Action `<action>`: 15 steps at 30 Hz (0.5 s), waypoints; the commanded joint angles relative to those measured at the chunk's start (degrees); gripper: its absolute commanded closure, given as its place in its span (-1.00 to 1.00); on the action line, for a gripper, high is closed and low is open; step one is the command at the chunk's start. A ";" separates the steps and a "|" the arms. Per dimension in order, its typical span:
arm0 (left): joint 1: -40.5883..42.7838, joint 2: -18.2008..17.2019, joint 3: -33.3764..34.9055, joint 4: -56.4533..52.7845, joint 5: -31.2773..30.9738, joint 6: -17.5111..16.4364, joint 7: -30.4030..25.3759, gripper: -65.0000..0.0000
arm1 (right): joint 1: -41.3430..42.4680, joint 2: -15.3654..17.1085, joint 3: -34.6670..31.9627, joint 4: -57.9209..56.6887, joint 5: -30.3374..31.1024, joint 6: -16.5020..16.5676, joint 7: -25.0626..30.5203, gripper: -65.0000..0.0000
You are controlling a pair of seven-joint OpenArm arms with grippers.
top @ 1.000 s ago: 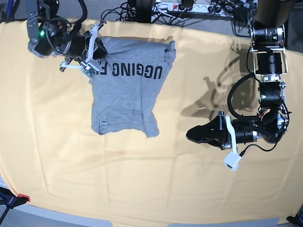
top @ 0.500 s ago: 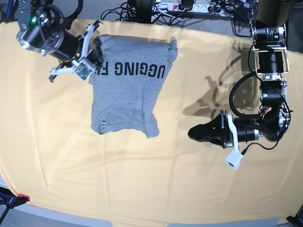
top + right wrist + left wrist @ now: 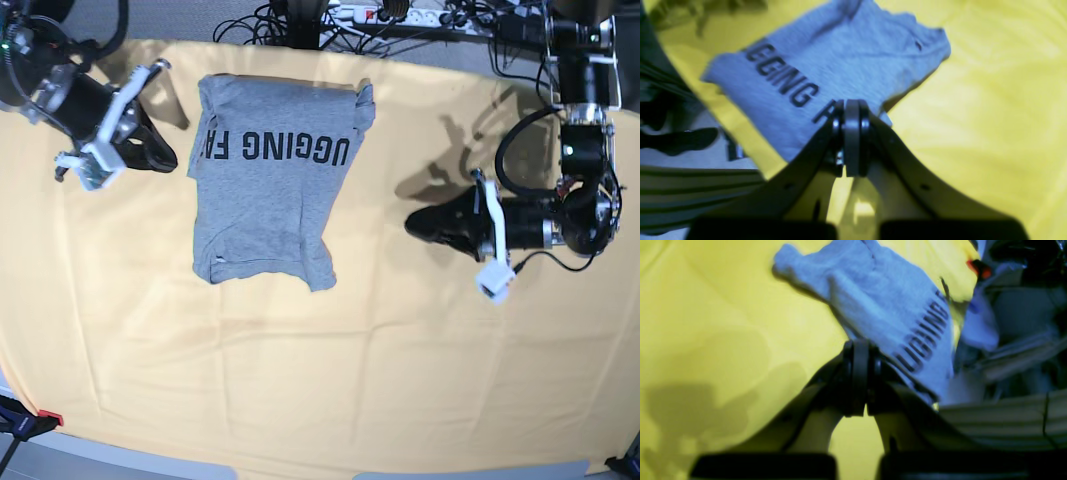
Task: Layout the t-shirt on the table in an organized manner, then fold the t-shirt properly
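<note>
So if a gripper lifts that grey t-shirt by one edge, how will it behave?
The heather-grey cotton t-shirt with black lettering would probably droop rather than hold its shape: it lies limp, its hem corner crumpled. It looks light, being thin fabric. Pushed, it would likely bunch up on the pale yellow-orange tablecloth rather than slide.

Black block capitals on the t-shirt (image 3: 265, 190) read "UGGING F", seen upside down from the base view.

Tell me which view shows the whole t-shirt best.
The base view: the t-shirt lies fully visible on the table, lettering readable. The left wrist view shows it blurred, partly hidden by the shut left gripper; the right wrist view cuts it behind the right gripper.
</note>
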 commanded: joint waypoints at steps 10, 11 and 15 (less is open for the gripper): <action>19.10 -3.23 -14.51 30.53 -1.69 0.52 -1.01 1.00 | -6.05 -4.07 17.40 0.77 21.60 1.35 -12.67 1.00; 21.29 -3.39 -16.04 32.04 -1.69 0.55 -1.01 1.00 | -7.63 -4.07 18.67 0.77 21.60 1.35 -12.67 1.00; 30.97 -3.41 -22.03 36.11 -1.69 2.91 -1.01 1.00 | -14.67 -5.07 23.91 0.77 21.60 1.35 -12.67 1.00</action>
